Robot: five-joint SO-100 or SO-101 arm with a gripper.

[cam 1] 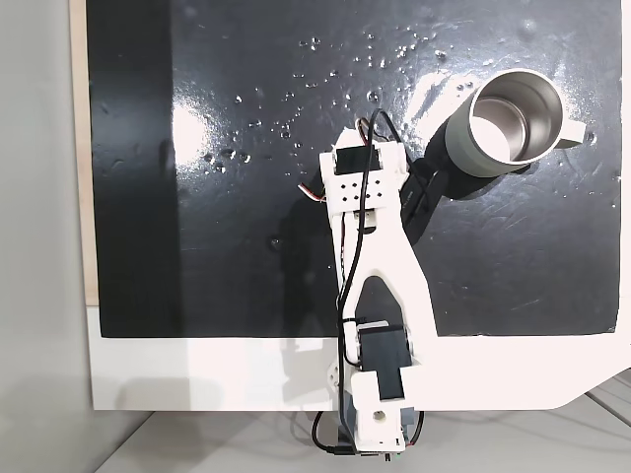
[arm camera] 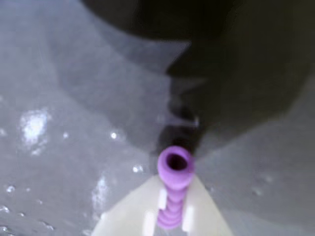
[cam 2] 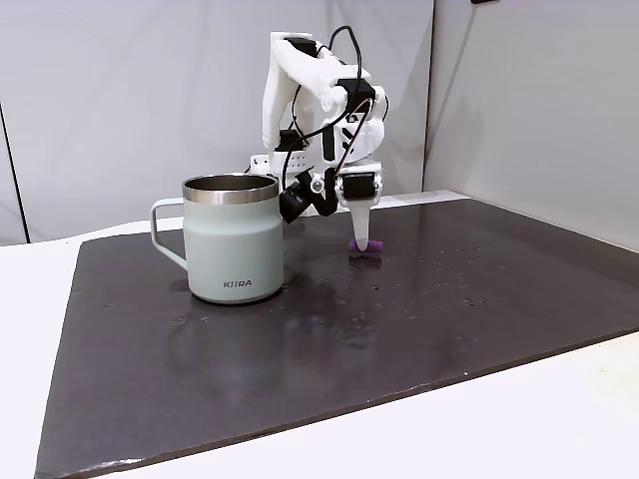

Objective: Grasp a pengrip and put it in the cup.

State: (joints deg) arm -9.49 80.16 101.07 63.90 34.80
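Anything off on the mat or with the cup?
Small droplets or specks dot the black mat in a fixed view, like a spill. The cup stands upright, and the pengrip lies at the gripper tip.

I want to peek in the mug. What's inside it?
From above, the mug looks empty, just shiny steel walls and bottom. The little purple grip is not in it; it lies on the dark mat beside the mug, under the arm's white fingertip.

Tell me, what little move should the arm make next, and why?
Probably close the jaws on the pengrip, then lift. In the side fixed view the gripper is down at the mat, its white tip at the purple piece, and the wrist view shows the piece lying along that white jaw. The cup stands apart, waiting.
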